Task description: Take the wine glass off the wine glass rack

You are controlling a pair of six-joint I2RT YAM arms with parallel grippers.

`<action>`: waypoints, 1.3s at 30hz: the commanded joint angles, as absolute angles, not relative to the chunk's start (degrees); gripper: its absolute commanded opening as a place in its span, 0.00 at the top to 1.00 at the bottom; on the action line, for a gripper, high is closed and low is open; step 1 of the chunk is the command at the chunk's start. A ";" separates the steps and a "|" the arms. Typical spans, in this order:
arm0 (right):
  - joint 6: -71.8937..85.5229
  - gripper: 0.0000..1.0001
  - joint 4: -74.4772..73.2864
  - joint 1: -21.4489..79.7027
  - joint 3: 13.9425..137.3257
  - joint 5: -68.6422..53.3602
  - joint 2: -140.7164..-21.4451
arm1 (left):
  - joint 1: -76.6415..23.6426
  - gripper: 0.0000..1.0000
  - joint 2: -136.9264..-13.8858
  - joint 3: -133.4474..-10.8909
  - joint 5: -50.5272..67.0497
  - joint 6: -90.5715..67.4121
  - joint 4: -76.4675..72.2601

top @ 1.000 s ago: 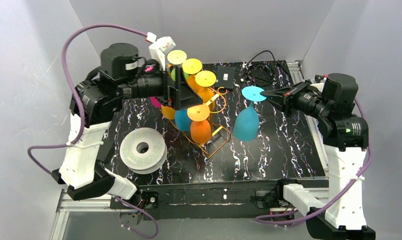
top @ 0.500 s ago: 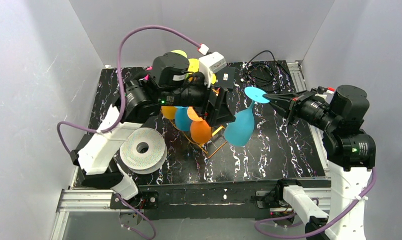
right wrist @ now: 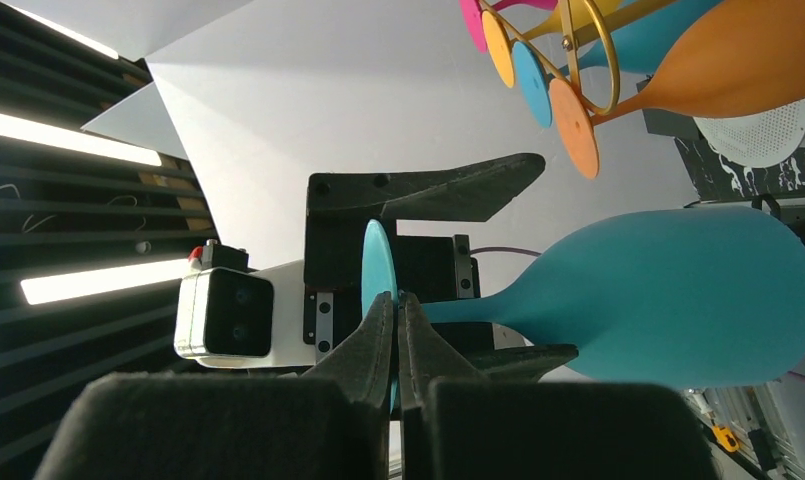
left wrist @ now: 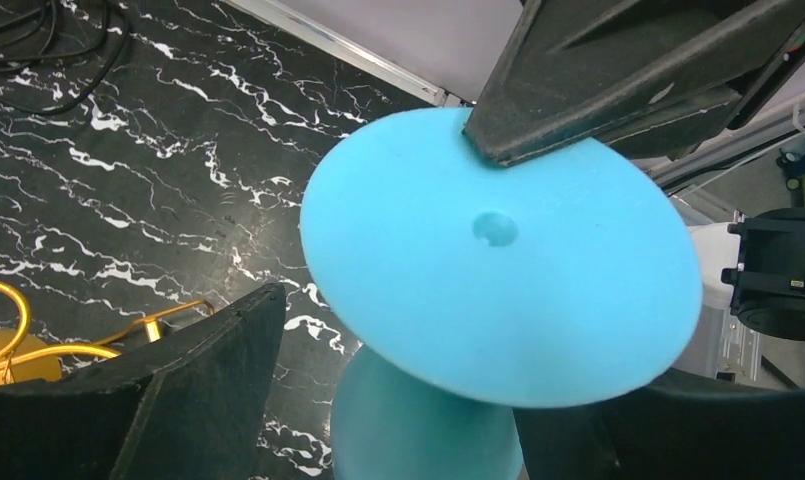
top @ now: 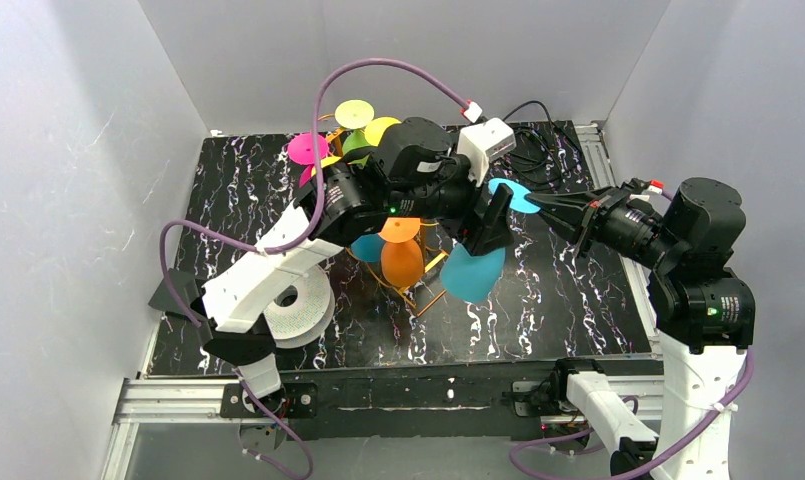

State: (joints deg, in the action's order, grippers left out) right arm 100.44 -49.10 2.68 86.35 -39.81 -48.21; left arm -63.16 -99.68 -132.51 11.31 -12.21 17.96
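Progress looks well along: we find the blue wine glass (top: 473, 270) already clear of the wine glass rack (top: 430, 293). It is held in the air just to the rack's right, tilted, with its bowl hanging below its foot, above the table (top: 578, 300) and not resting on it. Right gripper (top: 544, 204) is pinched tight on the rim of the foot disc; the right wrist view shows the disc edge-on between the closed tips. Left gripper (top: 481, 232) is spread wide and reaches in over the rack, one finger (left wrist: 198, 390) on each side of the glass below the foot. We see a gap beside that finger, so we read no grip there; whether the other finger touches, we cannot tell. Several other glasses hang in the rack's loops, an orange glass (top: 402, 262) nearest. Our judgement: the lift-off itself is done for this glass. What seems left is either a handover to the left gripper or a set-down on the table, and the handover appears to be under way as far as we can see.
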 commanded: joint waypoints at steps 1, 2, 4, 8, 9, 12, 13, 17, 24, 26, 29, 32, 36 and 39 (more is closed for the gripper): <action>101.85 0.99 -45.46 2.55 86.05 -42.05 -47.79 | -63.80 0.28 -98.13 -133.51 9.54 -11.59 13.98; 101.82 0.99 -45.35 2.49 86.05 -42.24 -47.88 | -63.87 0.29 -98.10 -133.51 9.26 -11.68 13.82; 101.74 0.99 -45.31 2.54 85.84 -42.56 -47.97 | -63.98 0.32 -98.04 -133.51 8.64 -11.84 13.42; 101.69 0.99 -44.48 2.55 85.01 -43.32 -47.86 | -64.05 0.56 -97.55 -132.71 7.18 -12.50 12.92; 101.33 0.99 -44.55 2.54 84.92 -43.39 -48.04 | -64.07 0.63 -97.44 -132.71 6.75 -12.94 12.65; 101.07 0.99 -44.46 2.53 84.72 -43.74 -48.16 | -64.07 0.79 -96.92 -131.89 5.84 -14.32 11.71; 101.08 0.99 -44.31 2.53 84.75 -43.96 -48.15 | -64.12 0.82 -96.79 -131.05 5.66 -14.91 11.22; 101.25 0.99 -43.70 2.54 84.45 -43.81 -47.70 | -64.28 1.00 -96.75 -129.61 4.05 -17.55 9.32; 101.22 0.99 -39.87 2.54 83.31 -42.86 -46.75 | -64.29 1.00 -95.56 -126.82 0.86 -22.31 5.74; 101.33 0.99 -39.16 2.54 83.18 -43.11 -46.66 | -64.31 1.00 -95.35 -126.37 0.85 -23.02 5.13; 101.43 0.82 -38.34 2.55 83.60 -44.03 -47.00 | -64.34 1.00 -95.08 -126.17 -0.07 -23.52 4.41; 101.22 0.54 -37.24 2.50 83.73 -44.97 -47.32 | -64.34 1.00 -95.04 -125.95 -2.25 -24.66 2.69; 99.41 0.29 -34.66 2.50 83.19 -44.31 -47.13 | -64.34 1.00 -96.24 -126.98 -3.96 -27.15 0.19; 98.40 0.26 -32.69 2.52 83.30 -41.87 -46.32 | -64.33 1.00 -97.78 -129.93 -5.40 -28.26 -0.80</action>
